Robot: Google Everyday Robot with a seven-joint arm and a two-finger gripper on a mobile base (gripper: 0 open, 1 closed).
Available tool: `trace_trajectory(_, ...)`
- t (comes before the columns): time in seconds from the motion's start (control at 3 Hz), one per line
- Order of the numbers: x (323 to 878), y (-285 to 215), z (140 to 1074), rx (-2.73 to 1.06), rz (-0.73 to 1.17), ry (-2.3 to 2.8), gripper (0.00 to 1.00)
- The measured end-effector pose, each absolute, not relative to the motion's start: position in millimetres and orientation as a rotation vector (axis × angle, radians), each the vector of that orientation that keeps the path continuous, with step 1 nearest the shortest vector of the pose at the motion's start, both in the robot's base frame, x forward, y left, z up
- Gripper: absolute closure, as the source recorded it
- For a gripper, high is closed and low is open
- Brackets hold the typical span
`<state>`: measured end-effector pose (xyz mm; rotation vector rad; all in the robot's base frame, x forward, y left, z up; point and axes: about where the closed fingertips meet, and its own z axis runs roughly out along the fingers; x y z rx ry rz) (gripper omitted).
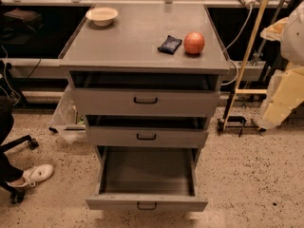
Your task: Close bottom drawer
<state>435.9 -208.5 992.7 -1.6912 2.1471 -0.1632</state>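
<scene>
The bottom drawer (146,204) is the lowest of three grey cabinet drawers. It is pulled far out, so its deep, empty grey box shows from above. Its flat front faces me, with a small black bar handle (147,206) at the lower edge of the view. The middle drawer (146,137) and the top drawer (145,100) above it stand slightly open. My gripper is only partly in view; its white and cream parts show at the right edge, well away from the drawers.
On the cabinet top (133,46) sit a white bowl (101,15), a dark packet (169,44) and a red apple (194,42). A person's leg and white shoe (35,174) are at the left. A stand with a pole (237,120) is on the right. The floor is speckled.
</scene>
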Motion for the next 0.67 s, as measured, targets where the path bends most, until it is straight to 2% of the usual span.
trace_trajectory(0.33, 425.3, -186.5, 958.3, -1.735, -0.094, 2.057, 0.00)
trace_trajectory(0.67, 416.0, -142.4, 886.6, -1.772, 0.039, 1.979, 0.00)
